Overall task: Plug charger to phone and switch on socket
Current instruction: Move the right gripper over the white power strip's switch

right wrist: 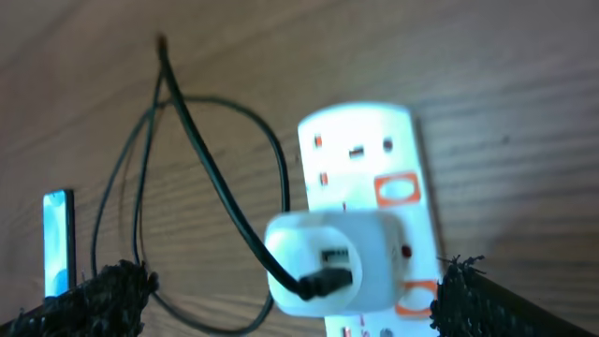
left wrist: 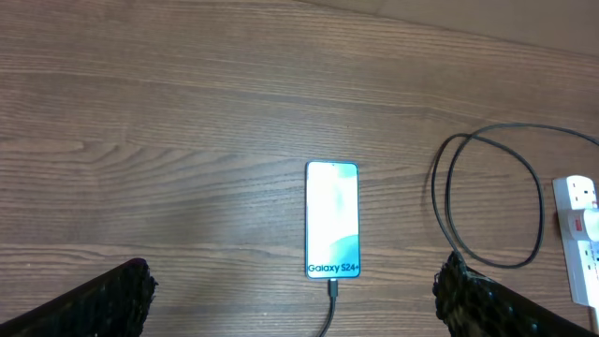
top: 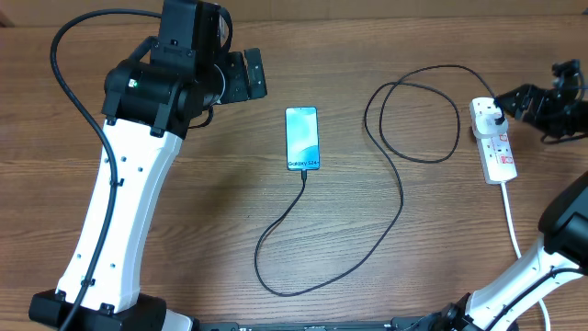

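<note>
Charger joined to phone and socket, both grippers with fingers apart.

The phone [top: 301, 138] lies flat near the middle of the table [top: 211, 267] with its screen lit, and the tip of the charger [top: 401, 193] sits in its near short edge. The black cable runs in 1 wide curve and 1 loop to the socket [top: 496, 147] at the right side, where the white plug head [right wrist: 332, 257] is seated. The right gripper [right wrist: 295, 281] hovers over this plug head, 1 finger on each side. The left gripper [left wrist: 295, 281] is well apart from the phone, fingers spread wide.
</note>
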